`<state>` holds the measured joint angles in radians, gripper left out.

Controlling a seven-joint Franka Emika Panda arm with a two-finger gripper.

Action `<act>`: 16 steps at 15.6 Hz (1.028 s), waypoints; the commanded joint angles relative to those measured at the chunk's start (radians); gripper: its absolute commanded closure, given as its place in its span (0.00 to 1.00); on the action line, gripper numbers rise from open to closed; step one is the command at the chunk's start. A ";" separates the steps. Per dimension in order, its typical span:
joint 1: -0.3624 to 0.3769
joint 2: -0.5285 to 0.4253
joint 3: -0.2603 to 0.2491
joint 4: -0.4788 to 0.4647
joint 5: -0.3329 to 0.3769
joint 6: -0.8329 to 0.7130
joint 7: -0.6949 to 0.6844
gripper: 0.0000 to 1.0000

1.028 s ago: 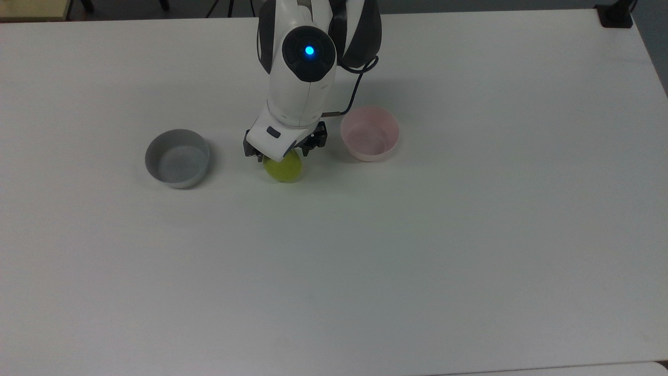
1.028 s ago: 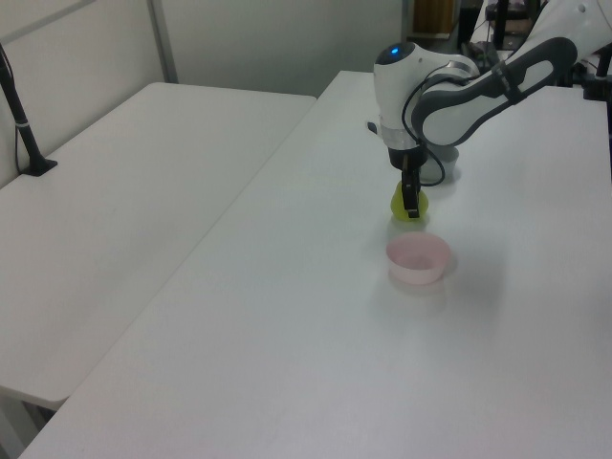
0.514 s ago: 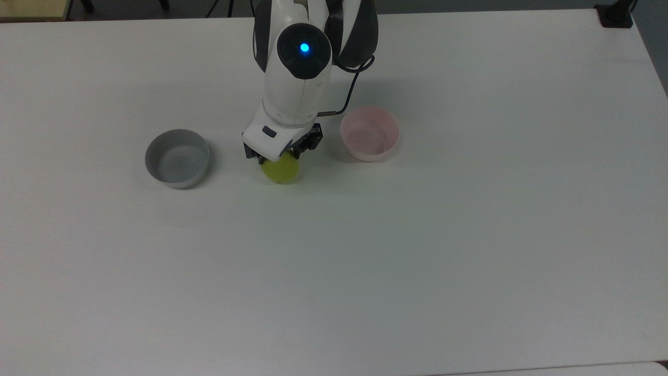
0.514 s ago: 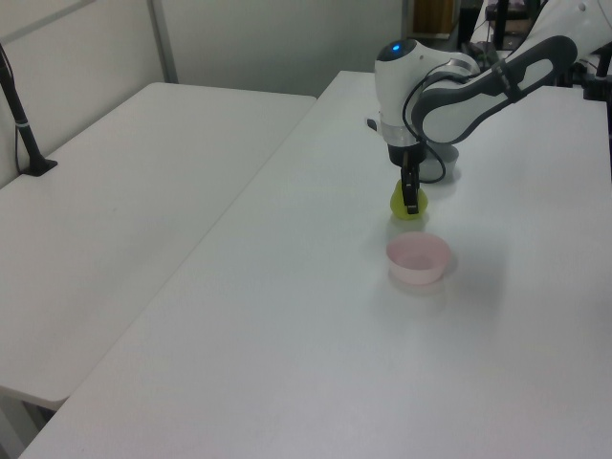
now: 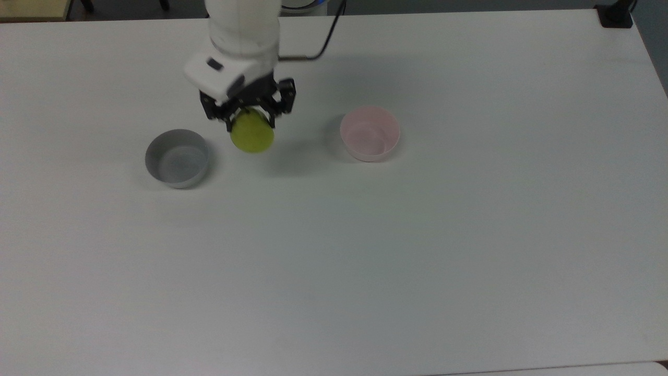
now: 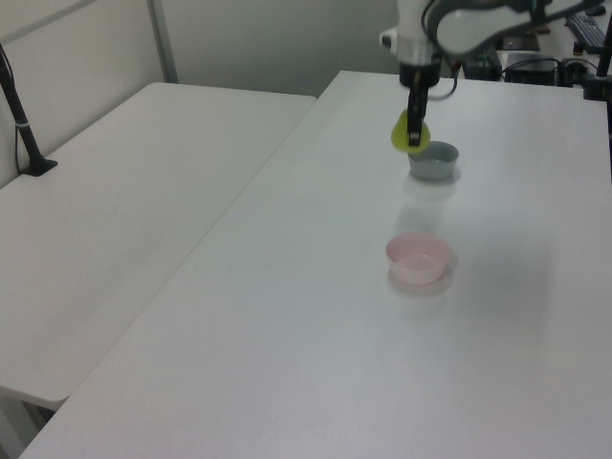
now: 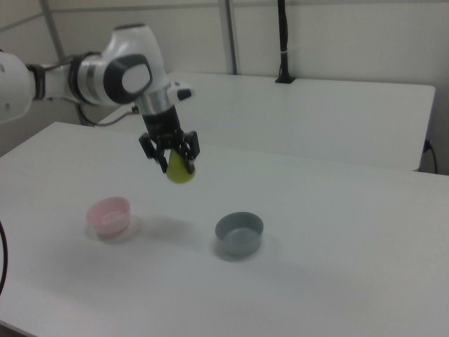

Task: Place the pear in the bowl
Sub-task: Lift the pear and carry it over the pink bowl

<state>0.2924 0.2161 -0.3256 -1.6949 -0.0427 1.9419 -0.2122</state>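
The pink bowl (image 6: 418, 258) is serving as the landmark here, and in the left view it is sitting nearest the camera on the white worktop (image 6: 306, 363), upright with its opening facing up and nothing lying inside it. In the top view the pink bowl (image 5: 369, 133) is resting on the worktop (image 5: 417, 250) with bare surface all around it. In the right view the pink bowl (image 7: 109, 214) is standing toward the right view's left.

Beyond the pink bowl in the left view, the pear (image 6: 409, 139) is hanging in the air, clear of the worktop and well apart from the bowl. The gripper (image 6: 414, 122) is clamping it from above, its black fingers pressing on the upper part of the fruit while the rounded yellow-green bottom is pointing down. In the top view the pear (image 5: 252, 136) is showing to the top view's left of the pink bowl, held in the gripper (image 5: 249, 116). In the right view the pear (image 7: 180, 169) is hanging above and to the right view's right of the pink bowl, gripped by the gripper (image 7: 172, 156).

Farther still from the pink bowl in the left view, the grey bowl (image 6: 433, 160) is standing upright on the worktop, just behind the pear. In the top view the grey bowl (image 5: 177, 158) is lying to the top view's left of the pear.
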 commanded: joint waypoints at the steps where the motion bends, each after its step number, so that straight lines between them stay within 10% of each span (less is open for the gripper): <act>1: 0.013 -0.038 -0.018 0.046 0.026 -0.072 -0.026 0.65; 10: 0.223 -0.064 0.014 0.034 0.027 -0.143 0.122 0.64; 16: 0.237 -0.055 0.109 -0.015 0.021 -0.124 0.163 0.64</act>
<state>0.5274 0.1731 -0.2443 -1.6683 -0.0234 1.8214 -0.0625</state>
